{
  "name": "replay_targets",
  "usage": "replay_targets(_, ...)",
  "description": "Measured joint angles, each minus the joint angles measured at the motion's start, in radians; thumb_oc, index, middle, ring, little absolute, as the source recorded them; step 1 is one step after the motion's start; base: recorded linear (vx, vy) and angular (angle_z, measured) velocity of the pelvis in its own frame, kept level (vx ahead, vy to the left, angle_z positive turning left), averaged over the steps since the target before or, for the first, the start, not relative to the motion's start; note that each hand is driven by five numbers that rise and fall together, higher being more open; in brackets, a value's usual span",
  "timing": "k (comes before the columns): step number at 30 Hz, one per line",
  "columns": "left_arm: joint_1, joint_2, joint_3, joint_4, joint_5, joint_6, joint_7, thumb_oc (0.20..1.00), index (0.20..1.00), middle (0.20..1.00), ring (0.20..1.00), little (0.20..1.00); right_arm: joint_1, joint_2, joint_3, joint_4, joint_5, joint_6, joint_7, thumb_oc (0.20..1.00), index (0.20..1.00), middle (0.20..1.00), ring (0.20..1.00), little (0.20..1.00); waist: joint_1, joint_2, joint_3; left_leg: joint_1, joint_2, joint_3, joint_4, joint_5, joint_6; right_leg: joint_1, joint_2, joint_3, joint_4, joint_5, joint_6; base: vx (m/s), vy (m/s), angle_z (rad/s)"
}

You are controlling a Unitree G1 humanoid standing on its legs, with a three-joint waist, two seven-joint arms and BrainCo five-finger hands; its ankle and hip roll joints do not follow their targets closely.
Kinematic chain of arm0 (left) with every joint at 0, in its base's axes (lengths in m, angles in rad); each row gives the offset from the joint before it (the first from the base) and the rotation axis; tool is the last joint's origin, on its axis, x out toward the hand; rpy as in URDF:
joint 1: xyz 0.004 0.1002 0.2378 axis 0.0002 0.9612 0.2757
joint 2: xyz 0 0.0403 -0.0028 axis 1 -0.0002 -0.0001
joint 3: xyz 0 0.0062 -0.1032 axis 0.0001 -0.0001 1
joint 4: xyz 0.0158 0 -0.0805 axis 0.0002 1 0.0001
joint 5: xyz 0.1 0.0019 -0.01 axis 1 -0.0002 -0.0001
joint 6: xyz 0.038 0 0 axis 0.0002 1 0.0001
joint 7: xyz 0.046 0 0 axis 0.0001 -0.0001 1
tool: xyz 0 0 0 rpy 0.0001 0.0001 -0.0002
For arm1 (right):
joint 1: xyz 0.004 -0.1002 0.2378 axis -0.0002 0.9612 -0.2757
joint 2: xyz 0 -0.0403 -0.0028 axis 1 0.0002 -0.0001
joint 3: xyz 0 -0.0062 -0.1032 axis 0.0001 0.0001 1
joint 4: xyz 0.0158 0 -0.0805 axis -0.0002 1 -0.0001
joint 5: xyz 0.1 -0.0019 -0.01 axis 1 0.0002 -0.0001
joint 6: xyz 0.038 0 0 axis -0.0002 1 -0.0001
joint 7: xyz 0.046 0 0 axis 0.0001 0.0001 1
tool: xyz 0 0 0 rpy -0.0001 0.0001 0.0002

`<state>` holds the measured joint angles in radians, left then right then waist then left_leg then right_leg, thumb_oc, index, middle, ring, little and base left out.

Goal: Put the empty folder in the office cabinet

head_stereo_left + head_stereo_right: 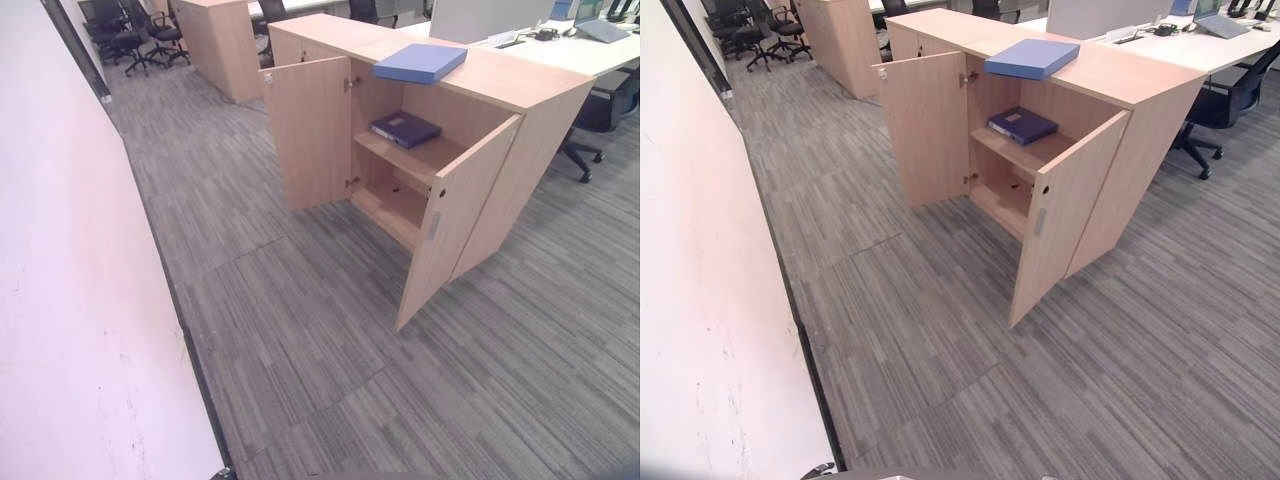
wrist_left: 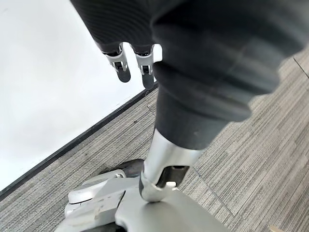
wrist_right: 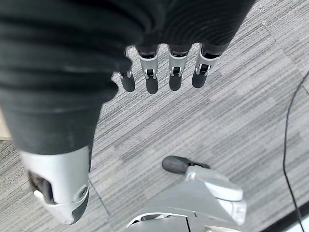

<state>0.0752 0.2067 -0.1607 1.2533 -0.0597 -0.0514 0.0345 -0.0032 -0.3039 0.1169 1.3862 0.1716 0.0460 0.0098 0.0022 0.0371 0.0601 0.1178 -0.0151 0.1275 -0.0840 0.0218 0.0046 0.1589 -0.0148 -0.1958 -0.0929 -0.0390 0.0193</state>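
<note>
Fingers point(image 3: 151, 77) of the right hand point(image 3: 159, 29) hang straight and released, holding nothing; the left hand point(image 2: 130, 53) likewise. The light blue folder point(image 1: 420, 62) lies flat atop the open office cabinet point(image 1: 520, 110); a dark blue binder point(image 1: 405, 128) rests on its upper shelf.

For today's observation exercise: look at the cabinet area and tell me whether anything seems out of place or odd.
One thing: a light blue folder lies on top of the cabinet, not inside it, though both doors stand open. A dark blue binder lies flat on the upper shelf. Nothing looks spilled or damaged.
</note>
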Motion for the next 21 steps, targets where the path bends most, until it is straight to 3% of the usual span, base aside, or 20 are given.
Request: replay_targets(21, -0.001, 0.007, -0.039, -0.028, 0.007, 0.001, 0.005, 1.0, 1.0, 1.0, 1.0, 1.0, 0.007, -0.012, 0.032, -0.011, -0.007, -0.02, 0.012, 1.0, 1.0, 1.0, 1.0, 1.0, -0.024, 0.011, 0.026, -0.042, 0.002, 0.024, 0.001, 0.001, 0.0, -0.051, 0.0, 0.02, 0.0, -0.001, 0.004, 0.0, -0.022, -0.03)
